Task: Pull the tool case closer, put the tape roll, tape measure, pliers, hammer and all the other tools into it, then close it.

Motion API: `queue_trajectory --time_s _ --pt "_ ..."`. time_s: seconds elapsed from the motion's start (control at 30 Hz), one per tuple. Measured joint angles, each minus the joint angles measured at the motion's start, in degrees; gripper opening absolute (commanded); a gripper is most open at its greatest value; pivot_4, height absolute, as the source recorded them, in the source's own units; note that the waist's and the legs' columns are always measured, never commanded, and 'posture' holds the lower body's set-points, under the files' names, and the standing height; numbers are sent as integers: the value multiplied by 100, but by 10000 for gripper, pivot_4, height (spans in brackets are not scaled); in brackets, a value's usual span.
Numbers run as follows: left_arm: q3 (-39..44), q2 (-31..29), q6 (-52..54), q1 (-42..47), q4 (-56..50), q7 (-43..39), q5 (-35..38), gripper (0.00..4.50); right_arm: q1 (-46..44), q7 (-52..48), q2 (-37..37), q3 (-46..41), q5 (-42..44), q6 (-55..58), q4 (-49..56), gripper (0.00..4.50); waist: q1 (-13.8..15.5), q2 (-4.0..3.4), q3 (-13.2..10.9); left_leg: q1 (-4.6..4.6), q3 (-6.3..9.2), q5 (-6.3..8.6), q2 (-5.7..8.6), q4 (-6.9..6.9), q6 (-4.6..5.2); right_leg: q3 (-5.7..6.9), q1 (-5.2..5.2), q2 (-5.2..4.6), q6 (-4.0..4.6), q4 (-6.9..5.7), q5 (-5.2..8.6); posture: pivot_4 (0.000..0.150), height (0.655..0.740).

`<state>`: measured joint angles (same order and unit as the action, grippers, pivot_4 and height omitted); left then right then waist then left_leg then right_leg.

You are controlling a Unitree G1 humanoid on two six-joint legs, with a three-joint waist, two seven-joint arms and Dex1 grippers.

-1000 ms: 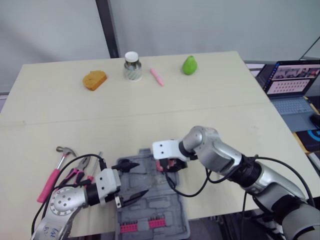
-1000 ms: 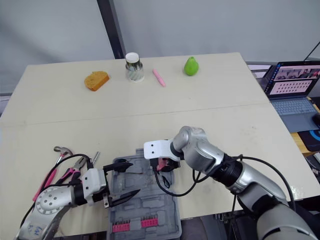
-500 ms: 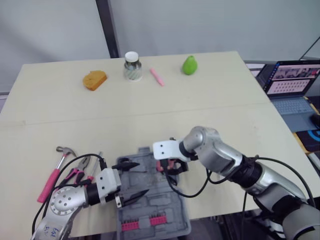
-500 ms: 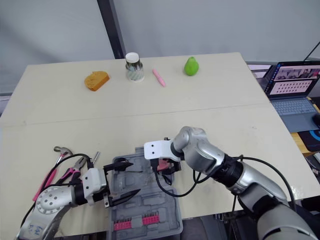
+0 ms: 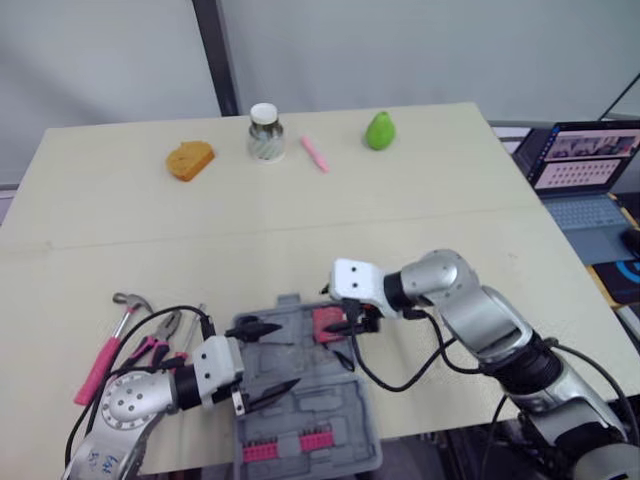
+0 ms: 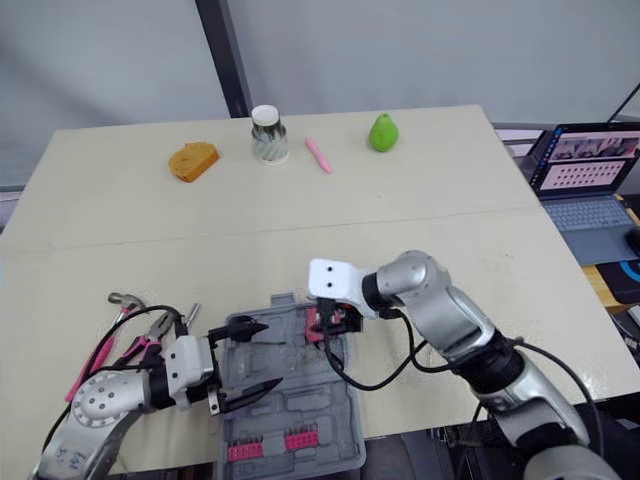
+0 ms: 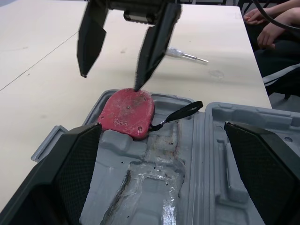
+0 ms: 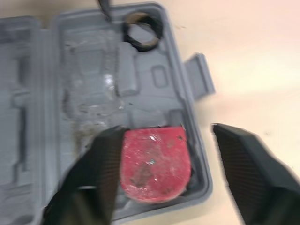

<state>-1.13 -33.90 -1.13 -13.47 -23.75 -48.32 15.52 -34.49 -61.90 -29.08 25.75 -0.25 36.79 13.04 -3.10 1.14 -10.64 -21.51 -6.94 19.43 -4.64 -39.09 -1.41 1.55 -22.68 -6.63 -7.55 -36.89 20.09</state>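
Observation:
The grey tool case lies open near the table's front edge. A red tape measure rests in its far right corner, strap trailing. My right gripper hovers just above the tape measure, open and holding nothing. A black tape roll sits in a pocket at the case's far left corner. My left gripper is open over the case's left half, empty. The pink-handled hammer and the pliers lie on the table left of the case.
Along the far side stand a brown sponge, a jar, a pink pen and a green pear. A laptop sits off the right edge. A person's hands rest beyond the table.
My right gripper has risen above the tape measure, which lies in the case, and the arm has drawn back to the right. The left arm has not moved.

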Motion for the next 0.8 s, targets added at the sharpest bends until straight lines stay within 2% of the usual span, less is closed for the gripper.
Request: queue_trajectory --time_s 0.07,0.17,0.53,0.63,0.7,0.73,0.77,0.8 --pt "-3 0 3 68 1 -8 0 45000 171 136 159 -100 117 -232 -126 15734 -9 0 0 1 0 -1 -2 1 -1 1 -1 3 0 -2 0 1500 7400" --pt "-2 -2 3 108 1 -11 0 45000 244 213 207 -109 187 -403 -196 896 -8 0 0 2 -1 -1 -3 0 -1 1 -1 3 0 -1 0 1500 7400" --pt "4 -41 26 52 0 -13 0 45000 559 196 162 -108 327 -808 -221 896 2 0 0 3 -1 -1 -2 0 -1 0 -1 2 0 -2 0 1500 7400" --pt "4 -42 38 52 0 -13 1 45000 561 196 165 -109 400 -779 -225 8380 3 0 0 4 -1 -1 -3 0 -2 0 -1 3 0 -4 0 1500 7400" --pt "5 -43 47 52 0 -13 1 45000 563 189 163 -109 457 -759 -225 17941 5 0 0 4 0 -1 -3 0 -2 0 -1 2 0 -3 0 1500 7400" --pt "4 -43 51 52 0 -13 1 45000 563 190 163 -109 478 -759 -225 24236 5 0 0 4 -1 -1 -3 0 -2 0 -1 2 0 -2 0 1500 7400" --pt "5 -43 54 52 0 -13 1 45000 563 193 163 -109 483 -761 -225 28111 5 0 0 4 -1 -1 -3 0 -2 0 -1 2 0 -2 0 1500 7400" --pt "4 -43 57 52 0 -13 1 45000 563 200 163 -109 483 -762 -225 28111 5 0 0 4 -1 -1 -3 0 -2 0 -1 2 0 -2 0 1500 7400"
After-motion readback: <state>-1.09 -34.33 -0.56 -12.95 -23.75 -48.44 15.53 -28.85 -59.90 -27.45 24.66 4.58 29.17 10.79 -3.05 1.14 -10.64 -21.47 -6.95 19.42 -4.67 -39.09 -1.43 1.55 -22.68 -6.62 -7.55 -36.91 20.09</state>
